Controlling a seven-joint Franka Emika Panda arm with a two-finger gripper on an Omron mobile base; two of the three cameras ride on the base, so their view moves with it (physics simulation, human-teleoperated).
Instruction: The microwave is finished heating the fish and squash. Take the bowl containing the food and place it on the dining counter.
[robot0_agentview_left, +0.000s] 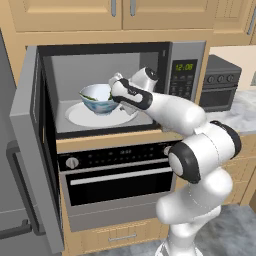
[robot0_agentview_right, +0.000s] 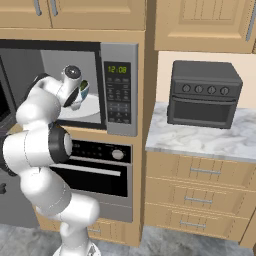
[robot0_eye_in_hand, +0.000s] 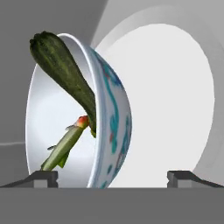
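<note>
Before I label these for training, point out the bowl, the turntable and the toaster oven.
bowl (robot0_agentview_left: 98, 102), left base view, on its patterned outer wall.
turntable (robot0_agentview_left: 80, 116), left base view, on its bare left part.
toaster oven (robot0_agentview_right: 204, 95), right base view, on its front.

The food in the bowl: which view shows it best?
The hand view: the food sits close up inside the bowl, a thick dark green piece and a thinner one. The left base view gives a small green glimpse at the rim; in the right base view the arm hides most of it.
</note>
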